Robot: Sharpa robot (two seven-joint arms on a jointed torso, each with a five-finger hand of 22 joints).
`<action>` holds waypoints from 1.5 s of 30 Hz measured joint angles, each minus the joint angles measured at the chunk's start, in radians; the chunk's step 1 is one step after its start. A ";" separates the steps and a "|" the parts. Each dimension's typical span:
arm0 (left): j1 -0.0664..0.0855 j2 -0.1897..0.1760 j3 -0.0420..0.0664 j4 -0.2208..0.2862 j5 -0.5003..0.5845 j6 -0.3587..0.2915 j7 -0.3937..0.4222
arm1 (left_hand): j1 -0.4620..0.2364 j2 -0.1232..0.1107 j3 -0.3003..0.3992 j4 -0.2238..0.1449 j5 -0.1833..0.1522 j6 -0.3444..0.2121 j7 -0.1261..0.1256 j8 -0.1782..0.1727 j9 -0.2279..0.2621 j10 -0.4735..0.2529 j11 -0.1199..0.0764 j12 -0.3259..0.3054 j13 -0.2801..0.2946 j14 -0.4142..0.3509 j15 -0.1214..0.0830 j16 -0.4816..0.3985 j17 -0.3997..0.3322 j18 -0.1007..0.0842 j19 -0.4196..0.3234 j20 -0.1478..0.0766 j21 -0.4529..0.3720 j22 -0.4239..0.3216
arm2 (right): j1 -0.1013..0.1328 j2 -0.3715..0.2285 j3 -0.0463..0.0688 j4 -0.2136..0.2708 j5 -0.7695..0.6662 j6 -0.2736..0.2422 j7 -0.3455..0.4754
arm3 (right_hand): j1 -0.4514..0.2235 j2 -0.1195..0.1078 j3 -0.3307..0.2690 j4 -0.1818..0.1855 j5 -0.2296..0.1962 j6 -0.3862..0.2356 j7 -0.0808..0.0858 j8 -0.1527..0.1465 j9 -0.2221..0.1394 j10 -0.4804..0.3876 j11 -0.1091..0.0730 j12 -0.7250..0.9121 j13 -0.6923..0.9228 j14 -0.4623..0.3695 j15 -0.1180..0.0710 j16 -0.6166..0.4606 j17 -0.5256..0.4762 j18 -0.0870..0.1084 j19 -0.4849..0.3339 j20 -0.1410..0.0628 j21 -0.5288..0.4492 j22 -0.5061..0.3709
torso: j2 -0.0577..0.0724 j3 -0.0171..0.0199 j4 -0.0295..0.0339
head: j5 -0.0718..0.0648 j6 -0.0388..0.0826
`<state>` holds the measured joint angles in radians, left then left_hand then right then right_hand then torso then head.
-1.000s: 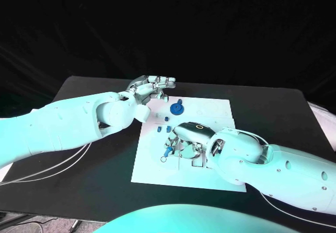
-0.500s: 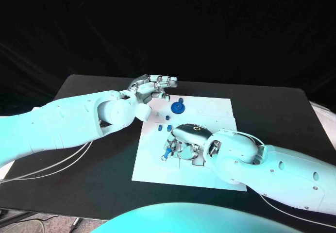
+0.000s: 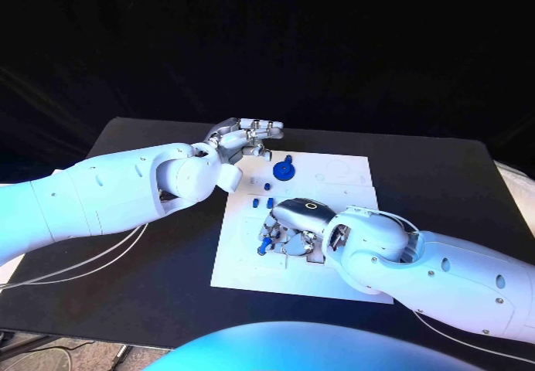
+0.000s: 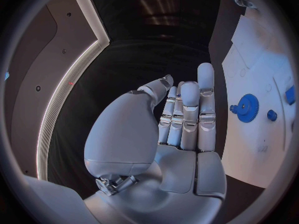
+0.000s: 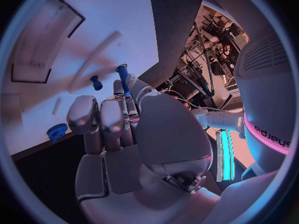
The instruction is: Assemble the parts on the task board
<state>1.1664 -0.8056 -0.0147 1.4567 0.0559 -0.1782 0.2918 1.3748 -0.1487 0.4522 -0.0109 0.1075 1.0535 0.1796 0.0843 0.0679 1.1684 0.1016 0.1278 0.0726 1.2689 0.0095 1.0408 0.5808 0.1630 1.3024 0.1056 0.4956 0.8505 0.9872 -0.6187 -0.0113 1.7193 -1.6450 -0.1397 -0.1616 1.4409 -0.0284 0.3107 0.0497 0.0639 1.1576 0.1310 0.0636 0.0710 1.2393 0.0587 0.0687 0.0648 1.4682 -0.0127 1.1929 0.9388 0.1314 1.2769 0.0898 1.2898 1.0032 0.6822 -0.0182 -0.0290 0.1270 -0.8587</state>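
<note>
Item 1: white flat plastic task board, mid black desk.

Item 2: blue toothed plastic gear, on far part of board; seen also in left wrist view. Small blue pegs beside it, twd board centre.

Item 3: slim blue plastic pin, pinched at fingertips of right robot hand, which is low over board centre.

Item 4: left robot hand, at board's far-left corner, above desk; fingers partly curled, pressed together side by side, holding nothing.

Risk (judgement): pin grip is at tips only, so pin may tilt or slip if pressed off-axis into its hole. Head cam sees target at pin's tip, so misalignment is likely seen. Nearby loose pegs could get knocked.
</note>
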 measured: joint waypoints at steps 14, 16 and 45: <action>0.000 0.000 0.000 -0.001 0.000 0.004 -0.002 | 0.000 0.000 0.000 0.000 0.000 0.000 0.000 0.000 0.000 0.000 0.000 0.000 0.000 0.000 0.000 0.000 0.000 0.000 0.000 0.000 0.000 0.000 | -0.013 0.017 0.000 -0.018 -0.018 0.009 -0.001 | -0.004 -0.004 0.004 -0.004 0.000 0.001 -0.004 -0.002 0.001 -0.004 0.004 0.000 0.000 0.000 0.000 0.000 -0.002 0.000 0.000 0.000 0.000 0.000 | 0.001 0.0000 0.0006 | 0.002 -0.003; 0.000 0.000 0.000 -0.001 0.000 0.004 -0.002 | 0.000 0.000 0.000 0.000 0.000 0.000 0.000 0.000 0.000 0.000 0.000 0.000 0.000 0.000 0.000 0.000 0.000 0.000 0.000 0.000 0.000 0.000 | -0.013 0.018 0.000 -0.018 -0.022 0.010 -0.002 | -0.004 -0.004 0.004 -0.004 0.000 0.001 -0.004 -0.001 0.001 -0.004 0.004 0.000 0.000 0.000 0.000 0.000 -0.002 0.000 0.000 0.000 0.000 -0.001 | 0.001 -0.0001 0.0007 | 0.003 -0.003; -0.003 -0.001 0.000 -0.003 0.000 0.010 -0.010 | 0.000 0.000 0.000 0.000 0.000 0.000 0.000 0.000 0.000 0.000 0.000 0.000 0.000 0.000 0.001 0.000 -0.004 0.000 0.000 0.000 0.000 -0.001 | -0.017 -0.058 0.001 0.044 -0.014 -0.125 0.015 | -0.084 -0.084 -0.072 -0.017 0.087 -0.172 0.047 0.000 -0.006 -0.227 0.059 0.025 0.002 -0.011 0.033 -0.033 -0.070 0.000 -0.039 0.039 -0.037 -0.071 | -0.002 0.0003 -0.0026 | -0.002 0.000</action>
<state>1.1638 -0.8069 -0.0149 1.4541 0.0557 -0.1687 0.2815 1.3748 -0.1488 0.4522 -0.0109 0.1075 1.0536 0.1796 0.0843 0.0679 1.1684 0.1016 0.1278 0.0726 1.2689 0.0100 1.0408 0.5766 0.1629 1.3024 0.1056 0.4957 0.8498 0.9703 -0.6770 -0.0107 1.7631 -1.6591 -0.2650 -0.1462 1.3569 -0.1121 0.2384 0.0330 0.1508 0.9859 0.1783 0.0632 0.0647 1.0123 0.1175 0.0938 0.0668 1.4576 0.0198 1.1602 0.8684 0.1314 1.2374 0.1292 1.2529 0.9317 0.6807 -0.0179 -0.0316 0.1253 -0.8590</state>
